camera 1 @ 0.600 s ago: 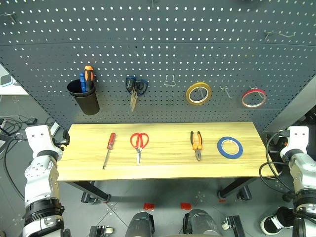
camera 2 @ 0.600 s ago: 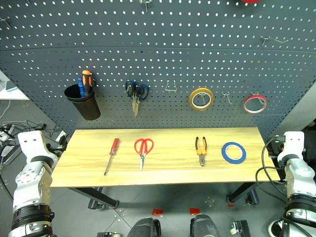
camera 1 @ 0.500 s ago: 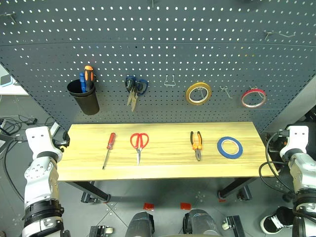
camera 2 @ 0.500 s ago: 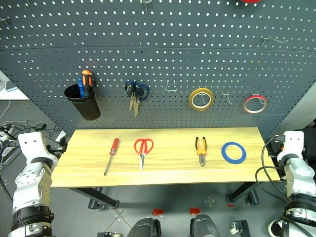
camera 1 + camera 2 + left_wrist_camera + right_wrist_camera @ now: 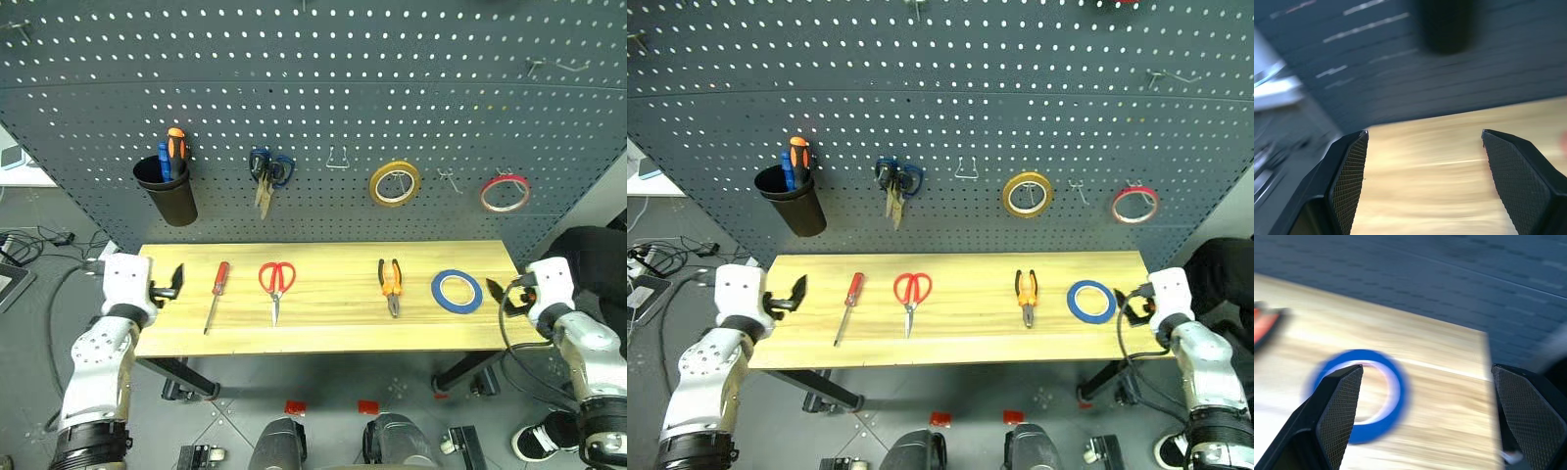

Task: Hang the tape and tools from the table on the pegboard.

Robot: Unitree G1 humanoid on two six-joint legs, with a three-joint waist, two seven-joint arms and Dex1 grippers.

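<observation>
Both grippers spread wide, holding nothing. My left gripper (image 5: 174,281) sits at the table's (image 5: 333,328) left end; right gripper (image 5: 500,291) beside the blue tape (image 5: 457,292), not touching.

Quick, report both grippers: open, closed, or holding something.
Left gripper: open, holding nothing, at the table's left end.
Right gripper: open, holding nothing, beside the blue tape.

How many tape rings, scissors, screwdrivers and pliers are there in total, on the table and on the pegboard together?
Tape rings: 3 (blue, yellow, red)
Scissors: 2 (red-handled, dark blue-handled)
Screwdrivers: 3 (red, orange, blue)
Pliers: 1
Total: 9
</observation>
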